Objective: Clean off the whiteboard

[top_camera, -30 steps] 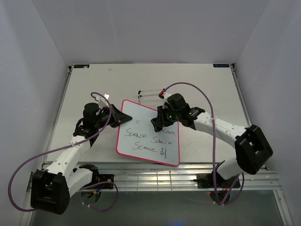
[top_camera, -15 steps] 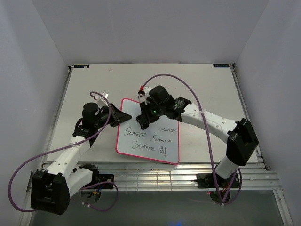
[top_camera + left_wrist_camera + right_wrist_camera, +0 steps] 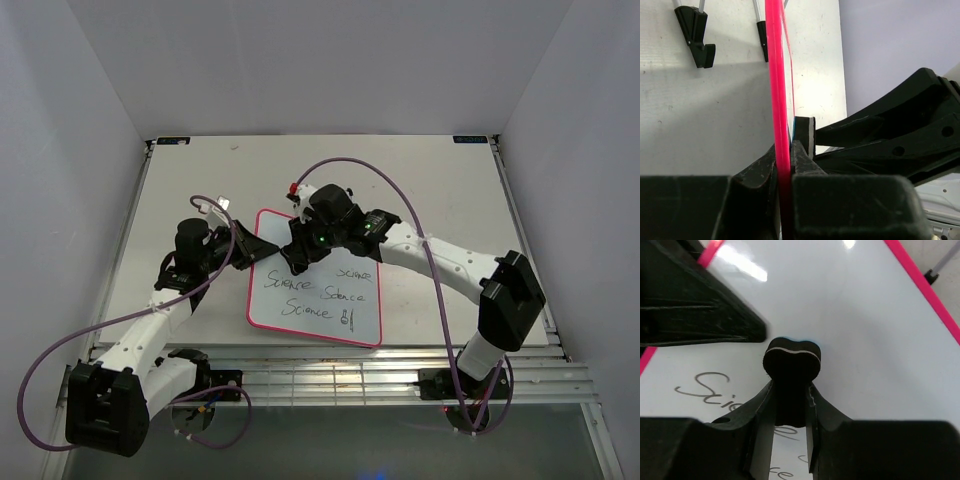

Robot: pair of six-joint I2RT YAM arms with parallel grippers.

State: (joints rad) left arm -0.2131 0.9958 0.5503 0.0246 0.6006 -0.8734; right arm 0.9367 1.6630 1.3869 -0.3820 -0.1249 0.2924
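the whiteboard [image 3: 318, 305] lies near the middle of the table [image 3: 450, 190], a little turned, with its pink frame mostly in view from above. three lines of black "science" words are on its lower and right part. the left gripper [image 3: 262, 250] is pinched shut on the left edge of the frame and holds the board in place. the right gripper [image 3: 296, 258] is closed on a small black eraser [image 3: 791, 357] and presses it on the upper left part of the board.

a second ago the right gripper stood over the upper right of the board, and since then it has swept to the left along the top. the top strip behind it now looks white, but the first line is not wiped away yet. some letters may remain under the gripper, where the overhead view is blocked. most of the writing is not erased yet.

the right wrist view shows what the overhead view hides: the eraser sits upright between the fingers, clean board lies ahead of it, and a "science" word is just beside it. the left wrist view shows the frame edge-on between the left gripper's fingers [image 3: 802, 137], and two black feet of a wire stand [image 3: 695, 32] beyond it.
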